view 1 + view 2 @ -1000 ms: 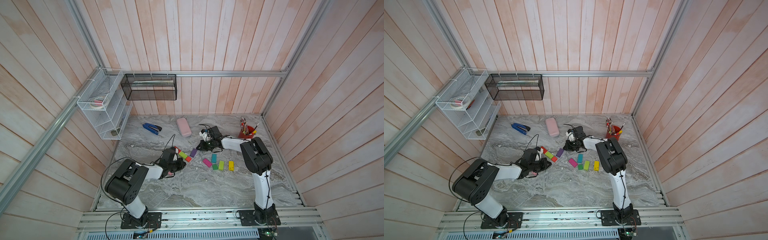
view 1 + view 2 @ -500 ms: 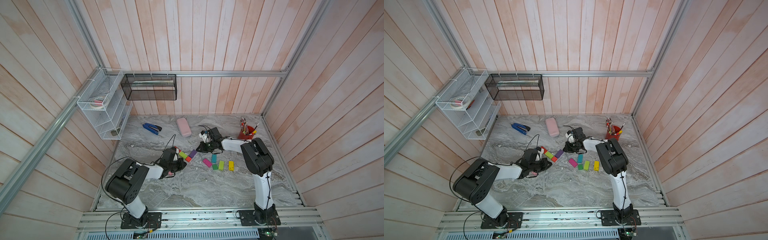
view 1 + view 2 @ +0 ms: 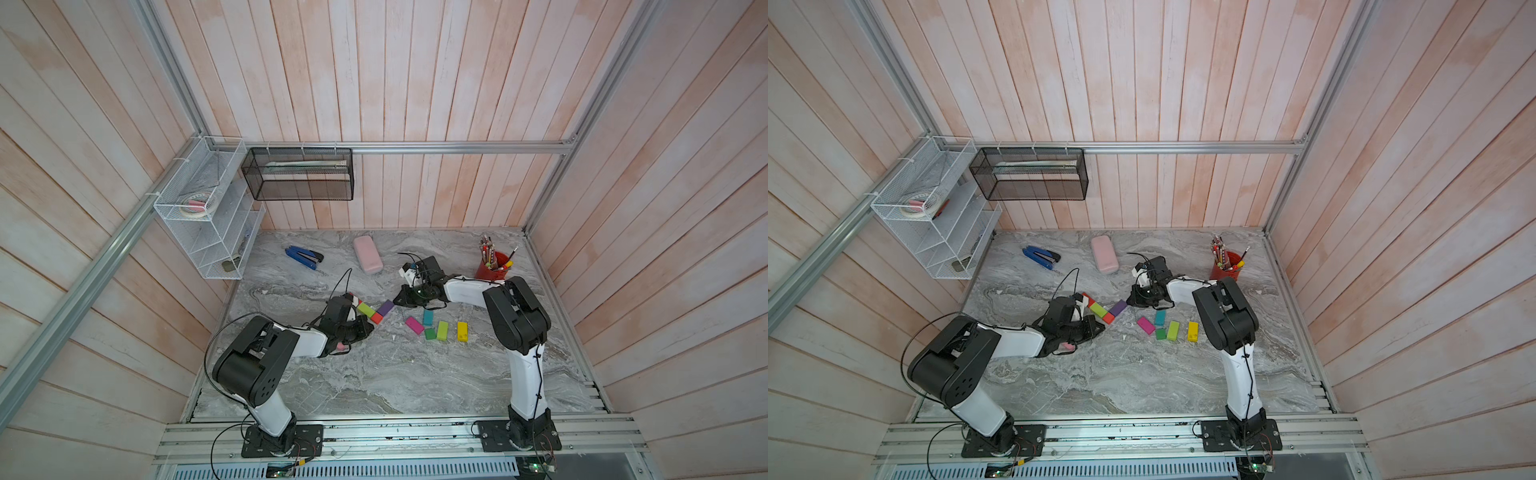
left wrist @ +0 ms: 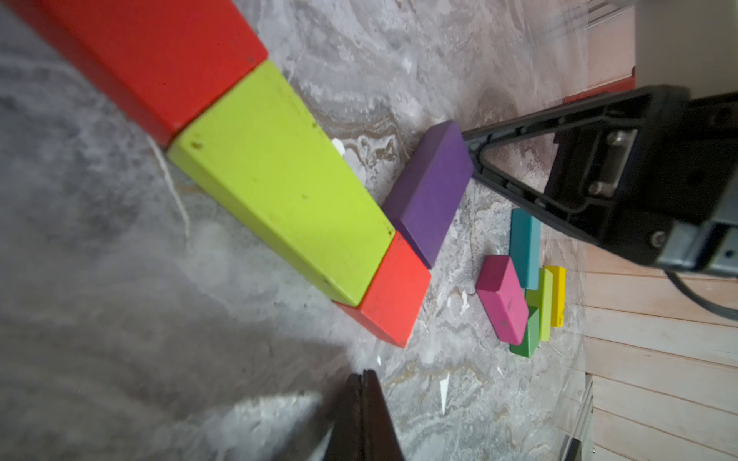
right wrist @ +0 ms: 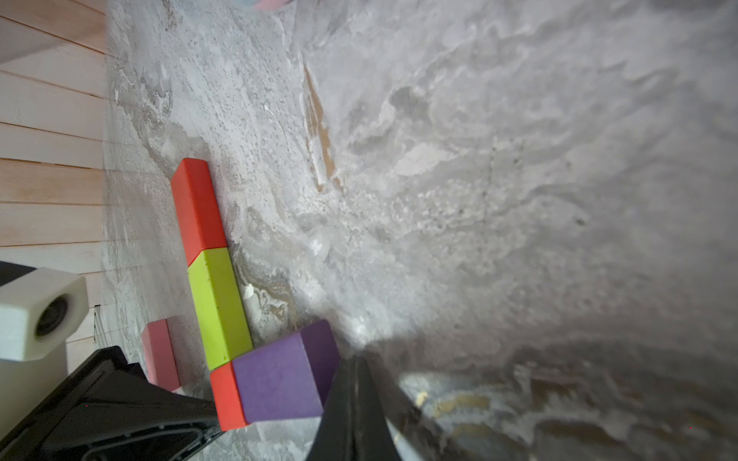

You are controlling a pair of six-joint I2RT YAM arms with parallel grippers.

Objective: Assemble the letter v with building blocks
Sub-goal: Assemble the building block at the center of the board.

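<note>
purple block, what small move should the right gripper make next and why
Probably draw the shut right gripper back off the purple block, away from the loose magenta block. Its tip touches the purple block's far end, while the near end meets the red cube at the V's point. This stroke has only one block so far.

This is a robotics lab test cell dressed as an office desk: a booth of pale plank walls (image 3: pixel 374 83) framed in aluminium profile (image 3: pixel 457 146), with the left arm (image 3: pixel 307 343) and the right arm (image 3: pixel 523 374) bolted to a slotted rail (image 3: pixel 395 432) along a marble-patterned worktop (image 3: pixel 374 374). The office side shows in a white wire shelf (image 3: pixel 208 216) and a black mesh basket (image 3: pixel 299 174) hung from that frame, and in a blue stapler (image 3: pixel 303 257), a pink case (image 3: pixel 368 254) and a red cup of pencils (image 3: pixel 492 268).
</note>
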